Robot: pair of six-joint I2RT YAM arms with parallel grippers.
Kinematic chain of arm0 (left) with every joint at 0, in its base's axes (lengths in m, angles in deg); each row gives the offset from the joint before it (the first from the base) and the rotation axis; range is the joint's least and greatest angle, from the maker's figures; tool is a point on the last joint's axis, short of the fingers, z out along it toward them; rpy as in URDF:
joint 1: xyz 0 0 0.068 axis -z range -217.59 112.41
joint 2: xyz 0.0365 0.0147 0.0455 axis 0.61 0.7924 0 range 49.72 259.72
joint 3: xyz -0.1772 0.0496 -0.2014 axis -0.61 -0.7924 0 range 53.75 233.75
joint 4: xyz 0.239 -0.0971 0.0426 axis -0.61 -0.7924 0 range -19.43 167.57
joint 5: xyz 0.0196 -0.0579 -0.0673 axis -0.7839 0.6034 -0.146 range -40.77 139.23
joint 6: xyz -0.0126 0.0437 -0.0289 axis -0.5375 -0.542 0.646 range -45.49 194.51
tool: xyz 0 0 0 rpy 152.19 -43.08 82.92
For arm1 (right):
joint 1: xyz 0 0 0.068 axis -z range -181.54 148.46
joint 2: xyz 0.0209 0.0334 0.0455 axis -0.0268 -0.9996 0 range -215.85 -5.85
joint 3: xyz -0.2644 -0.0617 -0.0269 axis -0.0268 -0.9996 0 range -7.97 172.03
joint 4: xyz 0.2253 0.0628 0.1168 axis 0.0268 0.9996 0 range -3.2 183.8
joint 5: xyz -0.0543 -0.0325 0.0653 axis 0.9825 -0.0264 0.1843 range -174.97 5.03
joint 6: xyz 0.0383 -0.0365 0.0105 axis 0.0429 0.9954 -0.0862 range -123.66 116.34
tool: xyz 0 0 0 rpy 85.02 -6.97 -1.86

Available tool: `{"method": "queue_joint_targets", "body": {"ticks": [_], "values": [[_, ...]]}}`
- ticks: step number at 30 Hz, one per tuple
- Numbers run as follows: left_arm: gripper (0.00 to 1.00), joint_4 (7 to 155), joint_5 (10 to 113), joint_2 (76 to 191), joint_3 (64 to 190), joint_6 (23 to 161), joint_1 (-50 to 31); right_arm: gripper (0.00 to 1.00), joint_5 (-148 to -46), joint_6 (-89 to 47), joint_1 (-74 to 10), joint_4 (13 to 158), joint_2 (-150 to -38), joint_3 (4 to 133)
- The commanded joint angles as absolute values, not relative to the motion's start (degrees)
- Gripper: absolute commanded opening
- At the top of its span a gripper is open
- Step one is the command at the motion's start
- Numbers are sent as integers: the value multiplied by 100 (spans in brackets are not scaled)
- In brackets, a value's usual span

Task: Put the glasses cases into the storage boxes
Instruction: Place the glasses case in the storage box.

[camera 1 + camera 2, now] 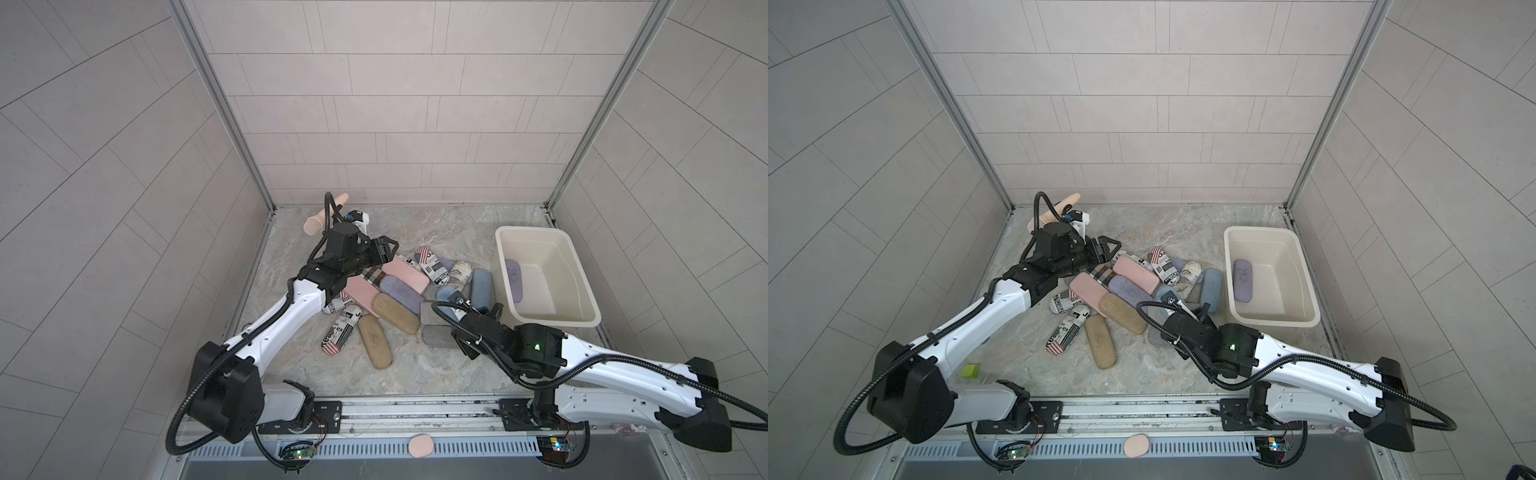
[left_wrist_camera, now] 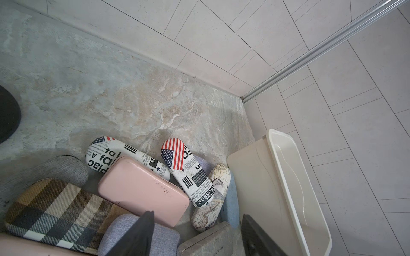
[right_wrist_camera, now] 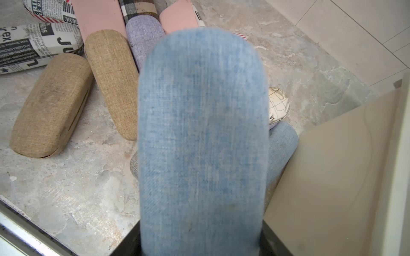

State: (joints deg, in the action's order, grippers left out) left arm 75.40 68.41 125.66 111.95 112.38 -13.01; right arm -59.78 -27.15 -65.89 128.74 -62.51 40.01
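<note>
Barely started, I'd say. The cream storage box (image 1: 534, 230) sits on the right of the table, and in both top views it has exactly one lavender case (image 1: 1242, 280) lying on its floor. Everything else, the whole heap of glasses cases (image 1: 395, 309) (pink, plaid, tan, newsprint, grey), is out on the marble just beside the tub, so nearly all the work is left.

The next one looks lined up. The right gripper (image 3: 203, 246) is clamped on one end of a light blue case (image 3: 202, 137), holding it over the heap's near edge, close to the box wall. The left gripper (image 1: 386, 249) hangs over the far side of the heap, jaws partly apart with nothing between them. I can't tell whether a fingertip brushes the cases below.
</note>
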Motion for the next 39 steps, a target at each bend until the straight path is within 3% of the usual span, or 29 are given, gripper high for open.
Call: {"method": "queue_joint_targets", "body": {"ticks": [1,21,32,39], "values": [[69,7519,6734,12420,11273,11176,-1271,54,-5732,-2641,-6440,12962,-6213,4206],[69,7452,6702,12603,11302,11107,-1254,53,-6638,-2056,-4649,12099,-6634,4982],[69,7513,6870,12680,11299,11219,-1254,52,-7450,-1837,-3575,12485,-7080,5839],[69,7567,6971,12714,11307,11309,-1245,53,-7904,-1699,-2487,12916,-6724,6094]]}}
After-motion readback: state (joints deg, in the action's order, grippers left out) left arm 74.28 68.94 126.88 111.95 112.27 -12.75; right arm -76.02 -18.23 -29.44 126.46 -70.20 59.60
